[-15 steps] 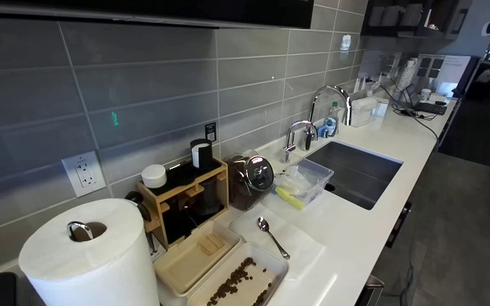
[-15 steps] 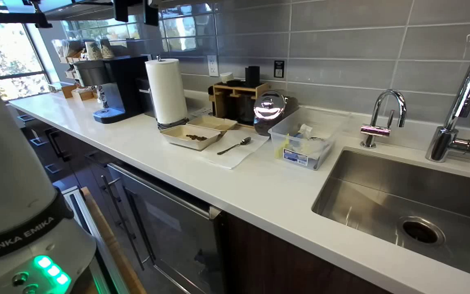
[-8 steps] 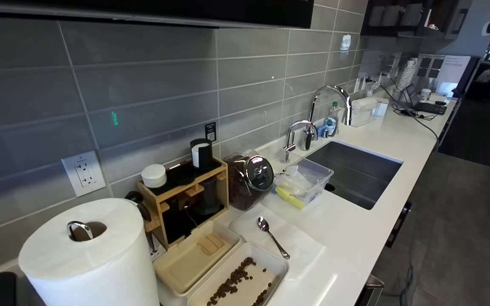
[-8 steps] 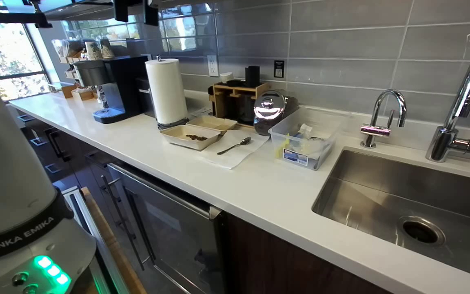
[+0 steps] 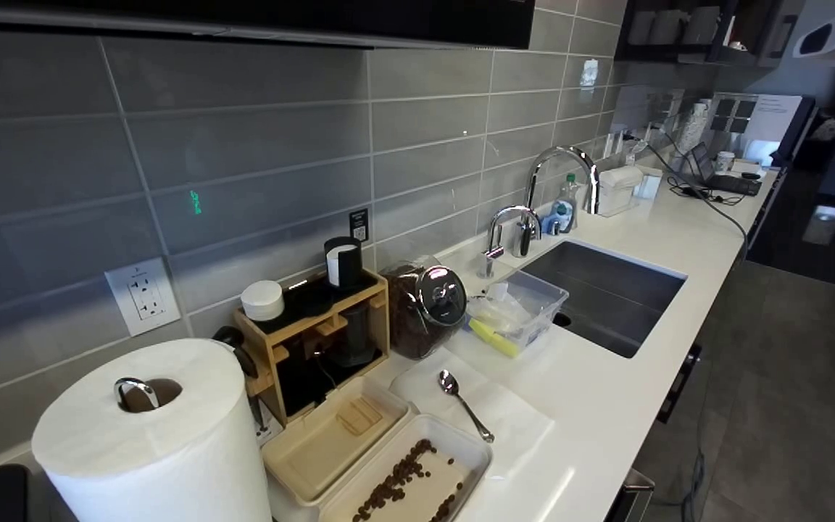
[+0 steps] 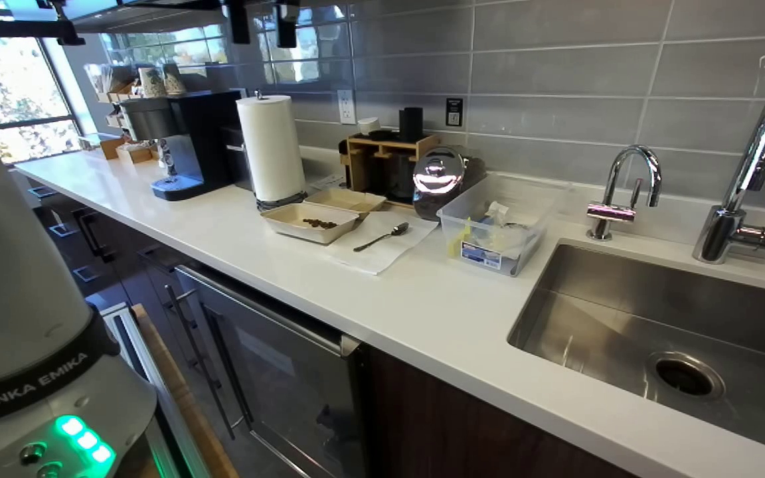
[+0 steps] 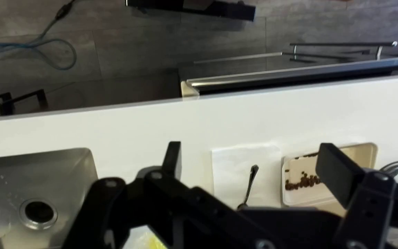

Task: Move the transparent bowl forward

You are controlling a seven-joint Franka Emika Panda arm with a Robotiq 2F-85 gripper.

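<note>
The transparent bowl is a clear rectangular tub with white and yellow items inside. It stands on the counter beside the sink in both exterior views point(image 5: 546, 316) point(image 6: 481, 255). In the wrist view only a small part of the bowl point(image 7: 143, 238), with yellow showing, is visible at the bottom edge; my gripper hides the rest. My gripper point(image 7: 250, 152) is open, with its black fingers wide apart and nothing between them. In an exterior view its fingers point(image 6: 261, 30) hang at the top edge, high above the counter and away from the bowl.
A spoon point(image 6: 382, 238) lies on a paper sheet point(image 6: 376, 262) beside the bowl. A tray with coffee beans point(image 6: 303, 229), a paper towel roll point(image 6: 271, 149), a wooden organizer point(image 5: 330, 319) and a round jar point(image 5: 417, 312) stand nearby. The sink point(image 6: 621, 318) and faucets adjoin the bowl.
The gripper fingers have shifted right at the top of an exterior view. More of the white arm shows at another exterior view's upper right. The bowl has not moved.
</note>
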